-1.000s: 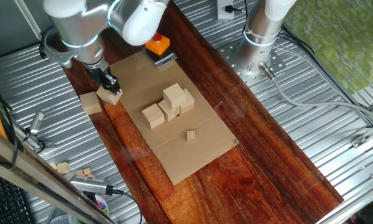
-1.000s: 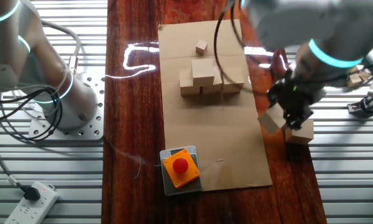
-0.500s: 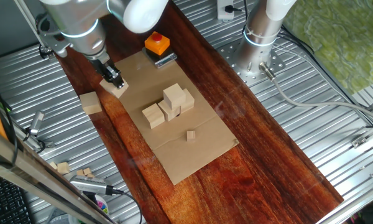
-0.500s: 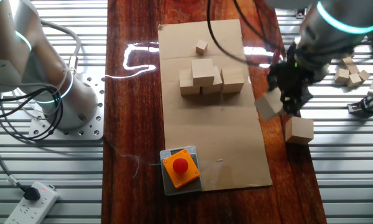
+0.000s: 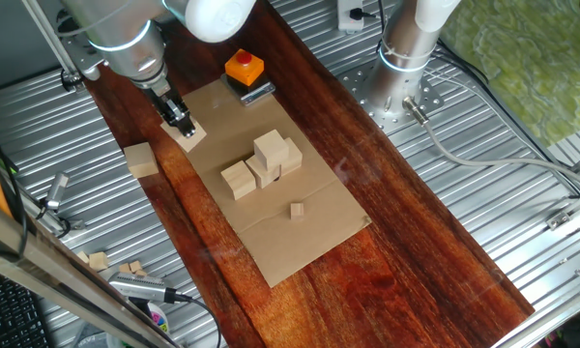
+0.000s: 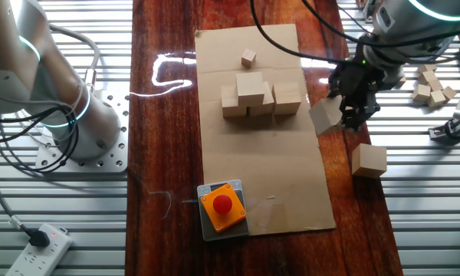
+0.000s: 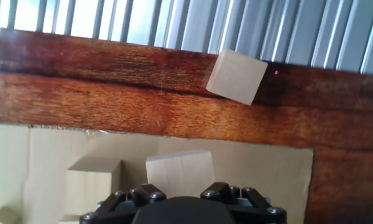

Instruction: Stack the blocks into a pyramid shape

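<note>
Item: block pyramid, partly built. Going left to right in the other fixed view: on the cardboard sheet (image 6: 261, 176) stands the stack (image 6: 259, 96), a bottom row of pale wooden cubes touching side by side with one cube seated on top, its row running across the sheet; exact count of the lower row cannot be told from either fixed view, since the upper cube hides part of it. Just beyond the stack, toward the far end of the sheet, a much smaller cube (image 6: 248, 57) sits alone and apart. At the sheet's right edge, the gripper (image 6: 345, 107) is clenched on a carried block (image 6: 325, 115), held off the surface and tilted, one corner lowest, faces not square to the stack. Further right, on the dark wooden board (image 6: 169, 153), a spare block (image 6: 369, 160) lies flat and untouched, well apart from the stack; the hand view shows it (image 7: 236, 76) turned a little askew to the board's grain. Being cubes, the blocks have no long axis; only the facing of their sides matters. Judgement: base and first upper cube appear done; the carried block and the spare remain to be placed, so roughly two-thirds complete.
</note>
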Robot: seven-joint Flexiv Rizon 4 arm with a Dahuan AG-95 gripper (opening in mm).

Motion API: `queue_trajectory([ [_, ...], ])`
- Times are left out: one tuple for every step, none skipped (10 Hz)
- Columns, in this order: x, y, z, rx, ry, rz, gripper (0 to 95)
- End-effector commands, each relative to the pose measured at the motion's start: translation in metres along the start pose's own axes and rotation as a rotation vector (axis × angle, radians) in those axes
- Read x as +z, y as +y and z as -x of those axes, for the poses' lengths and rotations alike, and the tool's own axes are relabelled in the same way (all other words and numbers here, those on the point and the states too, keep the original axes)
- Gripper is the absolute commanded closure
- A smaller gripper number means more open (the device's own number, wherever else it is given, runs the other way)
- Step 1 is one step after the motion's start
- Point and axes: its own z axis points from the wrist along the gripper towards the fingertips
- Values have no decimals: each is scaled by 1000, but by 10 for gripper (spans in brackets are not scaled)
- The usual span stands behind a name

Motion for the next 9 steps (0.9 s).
queue_trajectory([
  [0, 0, -1, 16, -6, -1, 950],
  [0, 0, -1, 18, -5, -1, 950],
  [0, 0, -1, 25, -4, 8, 950],
  [0, 0, -1, 32, -3, 18, 950],
  [0, 0, -1, 29, -3, 16, 950],
  [0, 0, -1, 23, 0, 8, 950],
  [0, 0, -1, -4, 1, 7, 950],
  [0, 0, -1, -11, -3, 2, 950],
  [0, 0, -1, -19, -3, -4, 950],
])
